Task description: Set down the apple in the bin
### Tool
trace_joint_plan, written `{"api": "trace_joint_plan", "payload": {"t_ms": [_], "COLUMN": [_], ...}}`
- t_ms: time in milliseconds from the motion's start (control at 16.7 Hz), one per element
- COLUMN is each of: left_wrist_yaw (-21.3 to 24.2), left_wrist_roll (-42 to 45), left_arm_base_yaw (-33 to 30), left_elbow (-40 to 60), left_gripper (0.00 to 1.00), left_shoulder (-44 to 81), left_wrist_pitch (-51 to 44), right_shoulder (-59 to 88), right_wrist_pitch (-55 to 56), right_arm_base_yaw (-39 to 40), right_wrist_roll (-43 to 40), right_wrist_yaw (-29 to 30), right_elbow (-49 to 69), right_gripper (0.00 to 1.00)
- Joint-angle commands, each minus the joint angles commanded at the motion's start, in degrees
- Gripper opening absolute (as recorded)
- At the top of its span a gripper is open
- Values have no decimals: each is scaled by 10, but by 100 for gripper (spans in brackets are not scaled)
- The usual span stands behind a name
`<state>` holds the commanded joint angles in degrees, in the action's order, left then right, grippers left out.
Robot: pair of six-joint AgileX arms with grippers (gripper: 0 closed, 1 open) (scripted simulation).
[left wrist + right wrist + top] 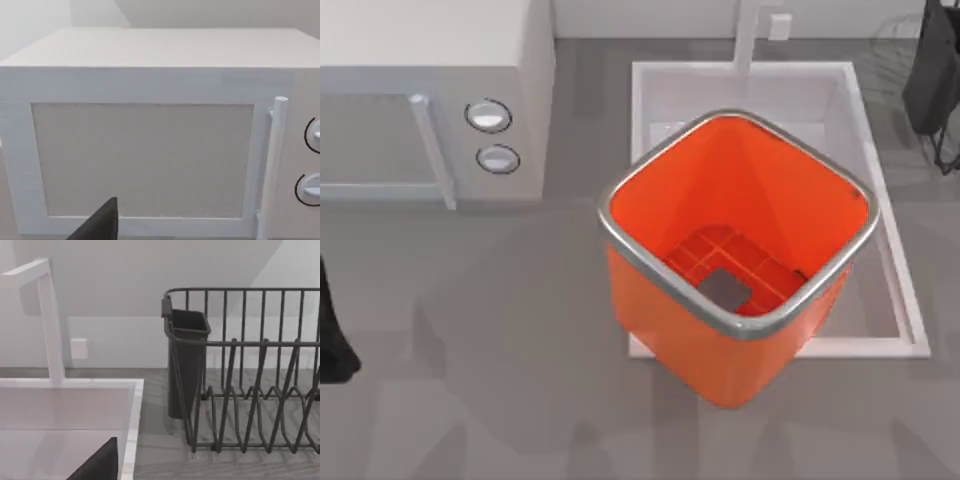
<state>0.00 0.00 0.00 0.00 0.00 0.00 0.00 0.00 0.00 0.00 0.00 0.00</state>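
- The bin (740,240) is seen in the top view, standing upright in the middle-right of the scene: bright orange, square with rounded corners, ringed by a silver rim, its gridded bottom showing a grey square.
- The bin is set over the near-left part of a white sink basin (850,110), with its near corner reaching onto the grey tabletop (470,380).
- No apple can be made out inside the bin or on the tabletop.
- A white microwave (430,100) is placed at the far left, with 2 round knobs (488,116) beside its vertical door handle (274,165).
- The left arm (332,330) is parked at the left edge of the top view; its wrist view faces the microwave door (whether its jaws are apart or together cannot be told).
- The right arm (935,80) is parked at the far right edge, by a dark wire dish rack (250,370) and the faucet (47,320); the state of its jaws cannot be told either.
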Motion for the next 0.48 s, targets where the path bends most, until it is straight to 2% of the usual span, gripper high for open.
{"api": "trace_joint_plan", "payload": {"t_ms": [240, 480], "left_wrist_yaw": [0, 3], "left_wrist_roll": [8, 48], "left_arm_base_yaw": [4, 24], "left_elbow": [17, 104], "left_gripper": [100, 100], "left_shoulder": [19, 129], "left_wrist_pitch": [-13, -82], "right_shoulder": [0, 0], "right_wrist_pitch": [0, 0], "right_arm_base_yaw": [0, 0], "right_wrist_roll": [0, 0], "right_wrist_yaw": [0, 0], "right_elbow": [0, 0], "right_gripper": [100, 100]}}
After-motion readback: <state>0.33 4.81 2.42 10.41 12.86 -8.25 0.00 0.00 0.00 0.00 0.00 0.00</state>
